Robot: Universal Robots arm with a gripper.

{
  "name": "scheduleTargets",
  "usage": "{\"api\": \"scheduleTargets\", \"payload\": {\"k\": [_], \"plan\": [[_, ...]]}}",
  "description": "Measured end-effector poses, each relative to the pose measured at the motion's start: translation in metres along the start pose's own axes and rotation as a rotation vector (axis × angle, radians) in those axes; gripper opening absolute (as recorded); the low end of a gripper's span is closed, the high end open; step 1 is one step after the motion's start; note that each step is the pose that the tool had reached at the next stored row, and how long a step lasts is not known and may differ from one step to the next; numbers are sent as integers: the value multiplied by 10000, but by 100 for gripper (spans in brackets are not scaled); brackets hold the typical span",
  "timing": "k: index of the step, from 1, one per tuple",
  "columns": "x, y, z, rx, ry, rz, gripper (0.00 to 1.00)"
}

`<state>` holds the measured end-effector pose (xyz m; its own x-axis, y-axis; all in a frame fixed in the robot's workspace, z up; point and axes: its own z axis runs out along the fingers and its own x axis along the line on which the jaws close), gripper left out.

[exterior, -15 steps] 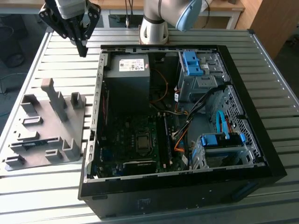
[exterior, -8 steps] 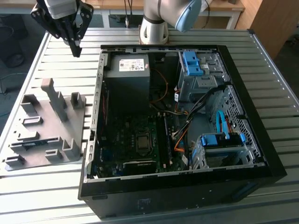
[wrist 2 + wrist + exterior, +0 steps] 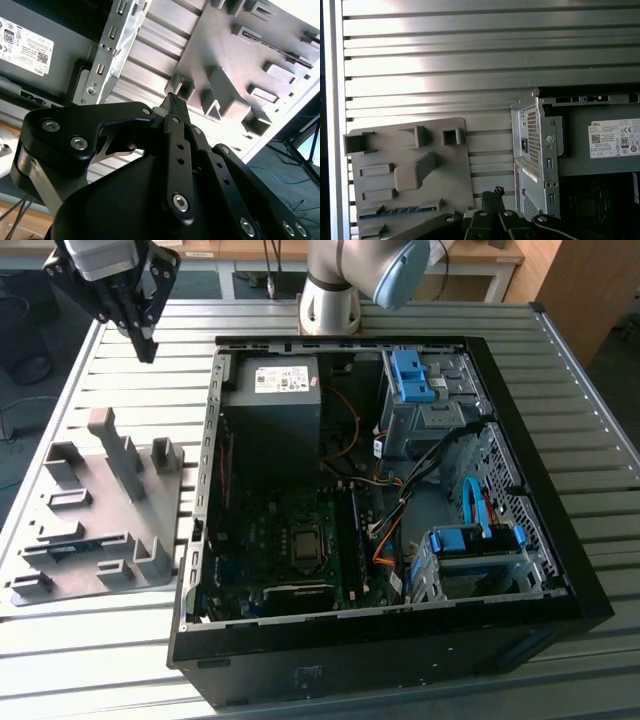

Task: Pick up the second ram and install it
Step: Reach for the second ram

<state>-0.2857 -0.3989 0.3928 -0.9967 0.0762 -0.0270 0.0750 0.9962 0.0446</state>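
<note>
Gripper (image 3: 147,348) hangs high above the table (image 3: 100,665), at about 10 o'clock from the case (image 3: 350,670) on the exterior view's dial. Its fingers are drawn together to a point and nothing shows between them. Both wrist views agree: the tips (image 3: 493,193) meet with no board pinched in them. The height looks chosen to clear the posts of the fixture (image 3: 95,525) and the case wall.

From the case, the fixture lies at 9 o'clock, flat on the table slats. The ram (image 3: 72,549) sits in its long slot, toward the fixture's 8 o'clock corner, well apart from the gripper. In the first wrist view it shows as a thin bluish strip (image 3: 395,211) along that slot. Standing on edge there, it probably offers both long faces to a pinch from above. By this evidence the pick has not begun.

The case lies on its side with the panel off, so the motherboard (image 3: 250,540) faces up. I judge this lets a stick be pressed straight down. The memory slots (image 3: 355,530) run beside the socket, at 3 o'clock from it. Whether a stick already sits in them, I cannot tell. The power supply (image 3: 270,400) fills the case's 11 o'clock corner, nearest the gripper.
</note>
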Motion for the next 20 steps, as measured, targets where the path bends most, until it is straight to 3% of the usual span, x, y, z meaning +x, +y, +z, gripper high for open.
{"api": "scheduleTargets", "payload": {"k": [13,20], "plan": [[288,-25,-8,1,0,0,10],[401,-35,-11,1,0,0,10]]}}
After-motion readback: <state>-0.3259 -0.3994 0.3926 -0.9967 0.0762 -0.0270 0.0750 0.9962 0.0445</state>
